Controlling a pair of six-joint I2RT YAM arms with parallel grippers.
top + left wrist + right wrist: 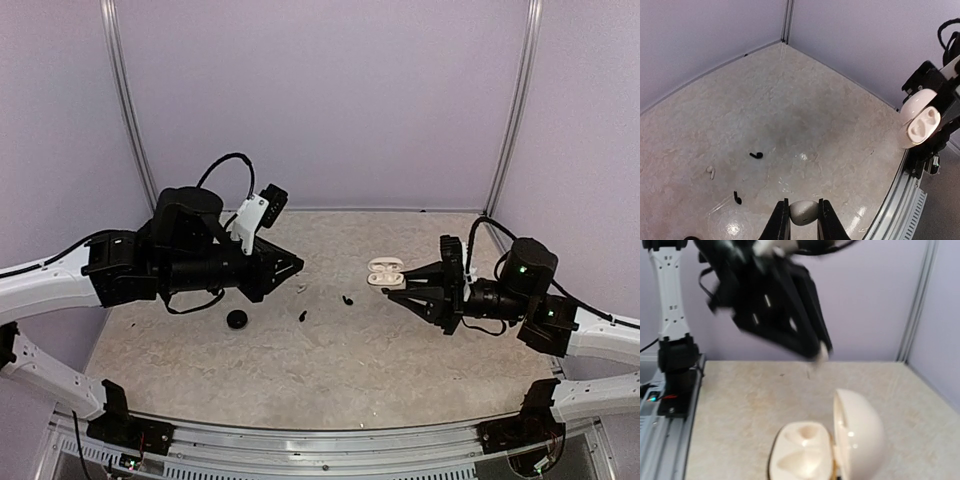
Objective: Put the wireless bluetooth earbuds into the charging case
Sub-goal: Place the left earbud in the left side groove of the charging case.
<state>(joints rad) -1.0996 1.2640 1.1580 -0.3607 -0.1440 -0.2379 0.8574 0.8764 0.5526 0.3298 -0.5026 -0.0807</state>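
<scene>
"Beige stone-look tabletop, is that right?"

"Yes, mottled and glossy enough to catch the lamps in bright spots. Pale lilac walls close it in on three sides, with a metal post in each back corner and a metal rail along the near edge."

"And the arms?"

"The left gripper is pinched on a white earbud and holds it up off the table. The right gripper is clamped on the white charging case, which is also in the air. Its lid is swung open and two hollows show inside. The case and the held earbud are well apart."

"What's lying on the surface?"

"Two black earbuds lie between the grippers, near each other but not touching. A second white earbud lies well below the left fingertips. A round black thing sits under the left arm. I can't tell what it is."
</scene>
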